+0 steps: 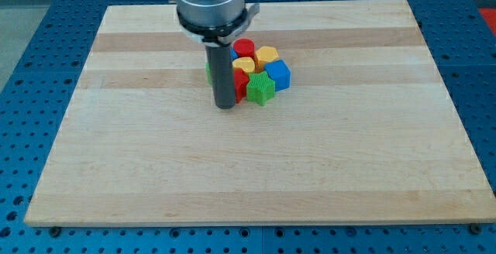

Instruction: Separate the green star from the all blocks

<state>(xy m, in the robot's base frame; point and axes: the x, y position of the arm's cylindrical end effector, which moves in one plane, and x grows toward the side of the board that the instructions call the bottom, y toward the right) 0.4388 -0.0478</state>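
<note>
Several small coloured blocks are sitting packed together in one cluster on the pale wooden bench, a little above centre and toward the view's top. The green star-shaped block is lying at the bottom edge of that cluster, facing the bare bench below it. Its outline is roughly as wide as it is tall, so no long axis can be made out, and which way its points are directed cannot be resolved.

A blue block, cube-like in shape, is touching the green star on the view's right. A yellow block is sitting above the blue one, and a red cylindrical block is standing at the cluster's top. A second yellow block is resting just above the star. A red block is pressing against the star's left side. A sliver of another green block is showing to the left of the rod, mostly hidden.

No jaws are fitted to the end effector, so no spread or pinching state applies. It is a straight dark rod, and my tip is resting on the bench just left of the red block, near the star's lower left but not touching the star.
</note>
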